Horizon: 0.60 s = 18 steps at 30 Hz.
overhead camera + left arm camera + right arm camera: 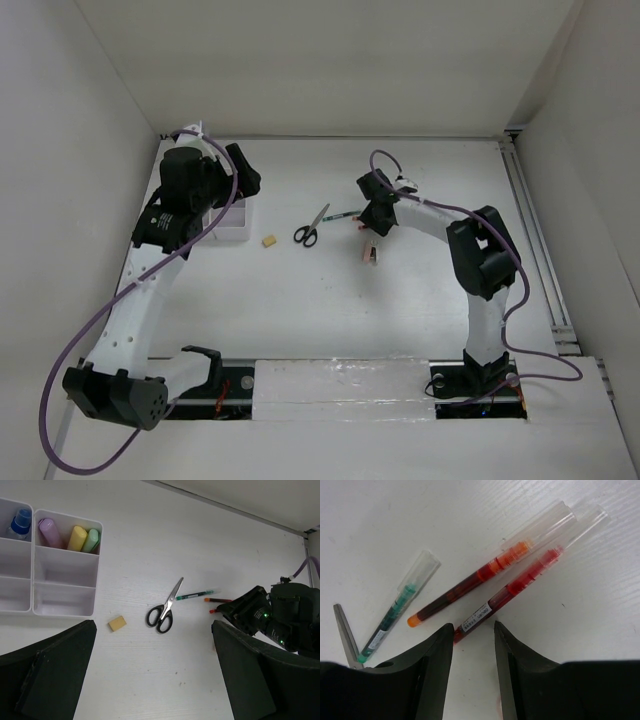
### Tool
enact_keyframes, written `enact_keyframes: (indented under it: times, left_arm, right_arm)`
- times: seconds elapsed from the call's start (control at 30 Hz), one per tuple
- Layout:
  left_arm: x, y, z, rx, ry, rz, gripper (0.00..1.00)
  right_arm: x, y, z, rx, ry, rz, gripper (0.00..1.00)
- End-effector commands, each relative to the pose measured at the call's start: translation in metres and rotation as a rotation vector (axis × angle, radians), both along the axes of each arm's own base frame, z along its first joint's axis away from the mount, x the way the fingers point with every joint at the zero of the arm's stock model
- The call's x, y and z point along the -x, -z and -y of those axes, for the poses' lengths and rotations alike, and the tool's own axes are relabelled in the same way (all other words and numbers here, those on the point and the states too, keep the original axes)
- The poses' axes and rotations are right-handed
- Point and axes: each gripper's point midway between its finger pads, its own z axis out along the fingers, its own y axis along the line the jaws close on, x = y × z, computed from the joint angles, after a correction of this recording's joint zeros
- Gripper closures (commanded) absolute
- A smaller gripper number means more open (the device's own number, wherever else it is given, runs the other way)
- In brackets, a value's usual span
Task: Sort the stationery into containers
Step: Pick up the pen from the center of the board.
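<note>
The white organizer tray [65, 587] [236, 228] holds pink [48, 532], yellow [77, 537] and green [91, 540] markers and a blue-capped bottle [20, 522]. Black-handled scissors [165, 611] [312, 228] and a tan eraser [117, 623] [268, 240] lie on the table. A green pen [395, 610], an orange pen [475, 582] and a red pen [520, 582] lie side by side. My right gripper [474, 627] [372, 222] is closing, low over the red pen's near end, jaws either side of it. My left gripper [153, 635] [243, 175] is open and empty, high above the tray.
White walls close the table at the back and both sides. A rail [535, 230] runs along the right edge. A small pinkish-brown item [371, 255] lies just in front of the right gripper. The tray's front compartments [62, 600] hold nothing.
</note>
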Motion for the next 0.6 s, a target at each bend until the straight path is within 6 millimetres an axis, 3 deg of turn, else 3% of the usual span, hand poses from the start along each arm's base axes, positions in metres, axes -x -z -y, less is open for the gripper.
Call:
enact_keyframes:
  times: [0.0,0.13,0.47,0.5,0.57]
  left_arm:
    - [0.002,-0.017,0.000,0.013,0.008,0.068,0.00]
    - [0.004,-0.020,-0.001,0.015,0.008,0.077,0.00]
    - [0.006,-0.023,-0.001,0.017,0.008,0.086,0.00]
    - [0.006,-0.027,-0.001,0.018,0.008,0.095,0.00]
    - [0.006,-0.027,-0.001,0.018,0.008,0.095,0.00]
  right_arm:
    - [0.047,0.036,0.016,0.081,0.009,-0.217,0.56]
    - [0.049,0.029,0.014,0.096,0.023,-0.239,0.59]
    - [0.067,0.046,0.025,0.134,0.051,-0.307,0.62]
    - [0.071,0.049,0.025,0.129,0.048,-0.321,0.72]
    - [0.073,0.052,0.026,0.126,0.058,-0.323,0.77]
